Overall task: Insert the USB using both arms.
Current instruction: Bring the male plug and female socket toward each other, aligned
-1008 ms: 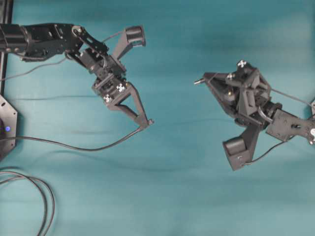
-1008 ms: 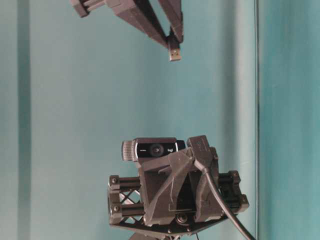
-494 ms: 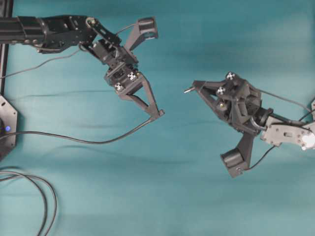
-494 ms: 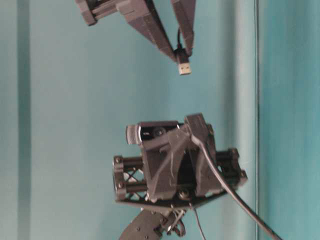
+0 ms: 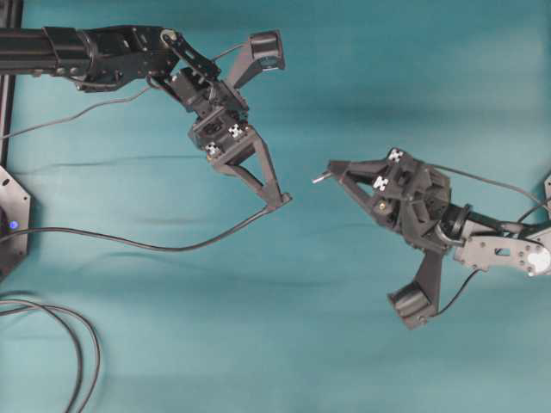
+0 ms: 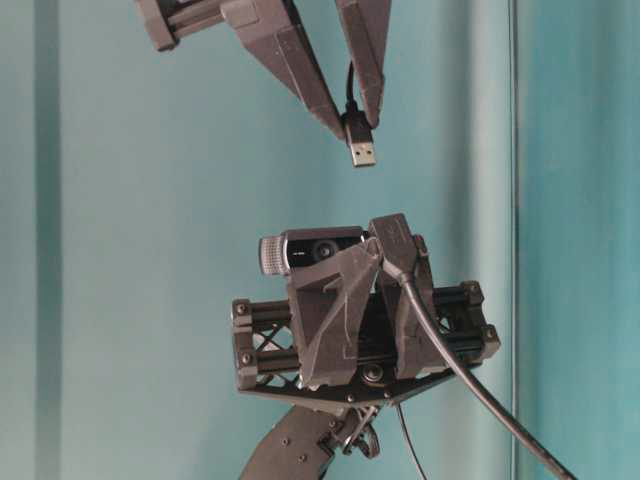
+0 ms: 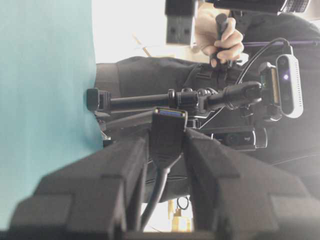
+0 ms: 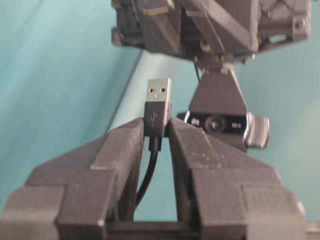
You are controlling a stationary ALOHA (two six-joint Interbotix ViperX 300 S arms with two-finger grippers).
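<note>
My right gripper [image 5: 328, 175] is shut on the USB [image 5: 319, 178], pinching its black body while the silver tip [image 8: 159, 95] sticks out past the fingers. In the right wrist view the plug's thin cable runs back between the jaws. My left gripper [image 5: 277, 203] is shut on the black socket [image 7: 168, 131], whose opening faces the plug. Both arms are raised over the teal table. In the overhead view a short gap separates the two tips, with the USB up and to the right of the socket [image 5: 283, 202]. From table level the USB [image 6: 362, 151] hangs above my left gripper's frame.
The socket's thin cable [image 5: 155, 246] trails left across the table to a black unit with a blue light [image 5: 10, 225]. A thicker looped cable [image 5: 79, 344] lies at the front left. A tripod-mounted camera [image 7: 282, 85] and a person's hand [image 7: 222, 35] show beyond the table.
Both grippers have closed the gap: the left one moved right with the socket, the right one moved left and toward the table's front with the USB. Neither grip has changed.
</note>
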